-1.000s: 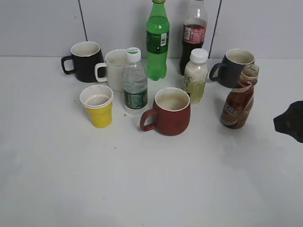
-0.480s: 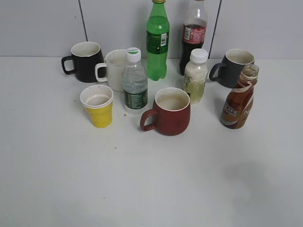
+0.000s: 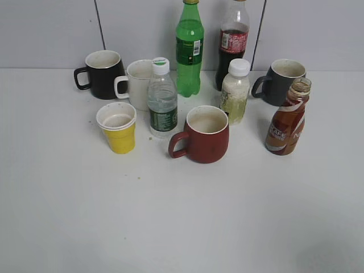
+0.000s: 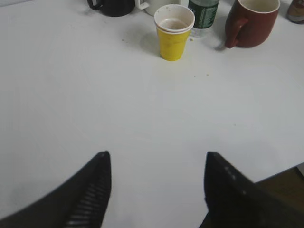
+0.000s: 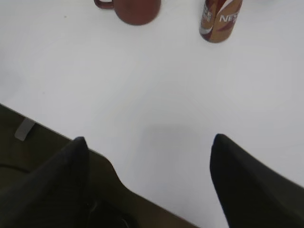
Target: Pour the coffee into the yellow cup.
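Both arms sit back near the table's front edge, out of the exterior view. Nothing gripped.

Left gripper: jaws spread wide, empty, pointed straight at the yellow cup. Cup stands upright, mouth up, with clear table in front of it. A brownish tint shows inside near the bottom; can't tell if that's residue or liquid.

Right gripper: also wide open, empty, hanging over the near table edge. Coffee bottle is upright at the right of the group, cap off, and both arms have drawn back, so pouring looks done. It's well apart from the cup, with the red mug and water bottle between them.

My read: right arm would take the bottle if it were needed again, since it's on that side and has an open approach from the front. Dark mug sits just behind it, so a front or side grasp at the waist looks safest.

Risks:
- open neck, so any tilt in transit spills
- another carry would cross over the red mug
- cup is light, easily knocked
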You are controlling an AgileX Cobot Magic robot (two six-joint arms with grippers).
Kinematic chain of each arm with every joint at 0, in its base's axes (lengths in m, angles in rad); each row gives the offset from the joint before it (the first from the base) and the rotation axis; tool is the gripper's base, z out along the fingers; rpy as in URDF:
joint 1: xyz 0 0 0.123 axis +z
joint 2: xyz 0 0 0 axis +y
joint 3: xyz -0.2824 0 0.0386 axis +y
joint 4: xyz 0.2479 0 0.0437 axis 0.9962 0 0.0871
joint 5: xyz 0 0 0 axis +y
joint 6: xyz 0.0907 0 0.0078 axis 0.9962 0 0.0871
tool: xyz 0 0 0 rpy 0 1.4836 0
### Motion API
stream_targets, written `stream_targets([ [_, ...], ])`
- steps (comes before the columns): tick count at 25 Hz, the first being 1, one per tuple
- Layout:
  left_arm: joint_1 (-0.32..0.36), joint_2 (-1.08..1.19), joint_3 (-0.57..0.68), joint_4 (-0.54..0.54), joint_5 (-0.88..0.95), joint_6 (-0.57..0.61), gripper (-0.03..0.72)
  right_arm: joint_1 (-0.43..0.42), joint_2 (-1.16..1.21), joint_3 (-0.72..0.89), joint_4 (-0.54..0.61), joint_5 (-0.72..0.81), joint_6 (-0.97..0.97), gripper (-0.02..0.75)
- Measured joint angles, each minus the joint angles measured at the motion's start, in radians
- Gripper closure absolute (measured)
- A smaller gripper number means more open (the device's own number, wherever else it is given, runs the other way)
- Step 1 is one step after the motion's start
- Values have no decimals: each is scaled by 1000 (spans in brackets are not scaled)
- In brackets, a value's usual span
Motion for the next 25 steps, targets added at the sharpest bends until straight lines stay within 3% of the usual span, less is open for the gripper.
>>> stream_targets([
  [25,0,0,0,-1,-3,0,251,0,-51,1,5,0,-11,146],
])
